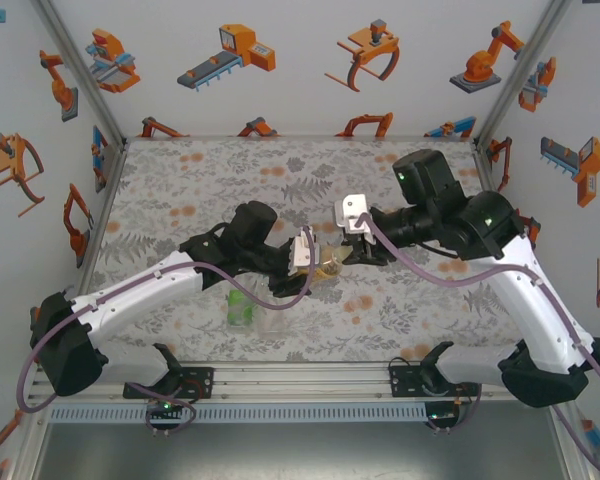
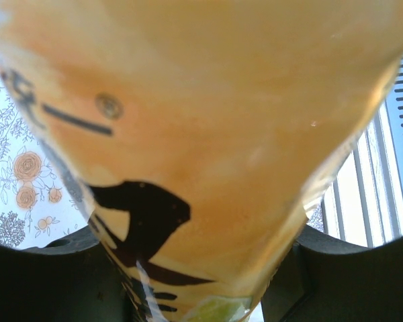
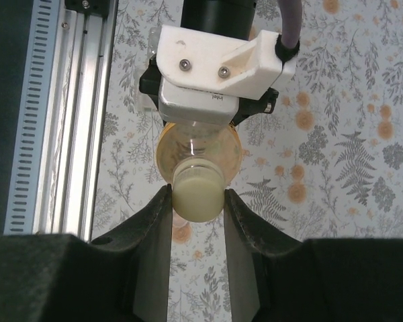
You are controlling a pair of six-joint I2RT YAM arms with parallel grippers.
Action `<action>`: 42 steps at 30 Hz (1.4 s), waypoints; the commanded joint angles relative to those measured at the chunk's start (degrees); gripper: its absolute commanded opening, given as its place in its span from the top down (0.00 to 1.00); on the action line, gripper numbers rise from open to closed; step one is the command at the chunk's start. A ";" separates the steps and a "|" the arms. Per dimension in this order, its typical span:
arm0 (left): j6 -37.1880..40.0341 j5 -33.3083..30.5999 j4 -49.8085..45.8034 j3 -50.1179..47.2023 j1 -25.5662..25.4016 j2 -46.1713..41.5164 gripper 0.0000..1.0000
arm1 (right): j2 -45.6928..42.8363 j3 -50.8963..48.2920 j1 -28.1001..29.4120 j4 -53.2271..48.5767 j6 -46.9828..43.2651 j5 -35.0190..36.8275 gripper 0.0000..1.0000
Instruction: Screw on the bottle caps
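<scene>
The left arm [image 1: 140, 290] and right arm [image 1: 540, 300] match: white shells on the long links, black joints and bases. A purple cable [image 1: 430, 270] trails along each. The left wrist carries a white camera block [image 3: 218, 67] with two screws [image 3: 183, 64]. The right pincer [image 3: 198, 201] has matte black, curved fingers [image 3: 151, 235].

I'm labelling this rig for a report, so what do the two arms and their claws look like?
Both the left arm and right arm have white shells with bulky black joints, and a purple cable runs along each. The left claw and right claw have black fingers. A white camera block sits at each wrist.
</scene>
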 commanded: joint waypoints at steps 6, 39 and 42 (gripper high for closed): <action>-2.09 -0.33 4.68 -0.95 -0.30 -2.53 1.00 | -6.39 -10.28 0.53 13.43 26.73 2.09 1.00; -1.24 -2.74 5.38 1.02 -0.38 1.61 1.00 | -1.41 -7.37 0.60 5.48 103.19 22.82 0.77; -0.69 -2.50 4.47 0.79 -0.46 1.74 1.00 | -1.43 -5.11 0.51 4.24 100.05 24.75 0.60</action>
